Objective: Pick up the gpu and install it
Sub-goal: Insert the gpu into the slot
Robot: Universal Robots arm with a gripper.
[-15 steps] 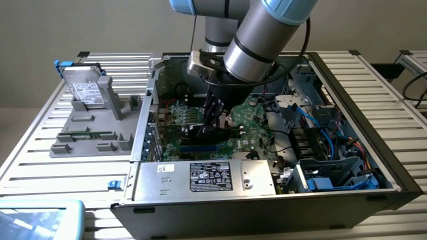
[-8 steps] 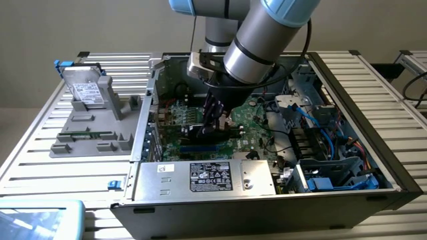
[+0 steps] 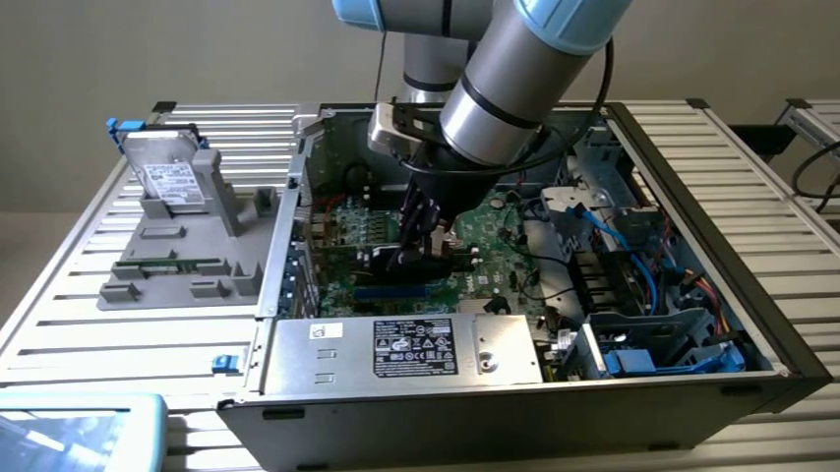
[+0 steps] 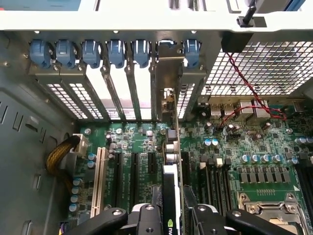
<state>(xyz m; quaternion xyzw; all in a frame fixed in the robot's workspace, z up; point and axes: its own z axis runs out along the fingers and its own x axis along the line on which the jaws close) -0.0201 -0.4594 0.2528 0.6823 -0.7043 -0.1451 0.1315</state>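
The gpu (image 4: 170, 188) appears edge-on in the wrist view, upright between the black fingers (image 4: 146, 219), with my gripper (image 4: 173, 218) shut on it. Its silver end bracket (image 4: 168, 73) stands in line with one rear slot opening of the computer case (image 3: 695, 157). The card's lower edge runs along an expansion slot of the green motherboard (image 4: 234, 147); whether it sits fully in the slot I cannot tell. In the exterior view my gripper (image 3: 423, 258) reaches down inside the open case, over the motherboard (image 3: 489, 228), with the dark gpu (image 3: 393, 264) under it.
A silver hard drive (image 3: 171, 177) leans on a grey fixture (image 3: 184, 261) at the exterior view's left. The power supply (image 3: 407, 349) fills the case's near side. Blue bracket clips (image 4: 93, 51) line the rear wall. Cables and a drive cage (image 3: 656, 334) crowd the right.
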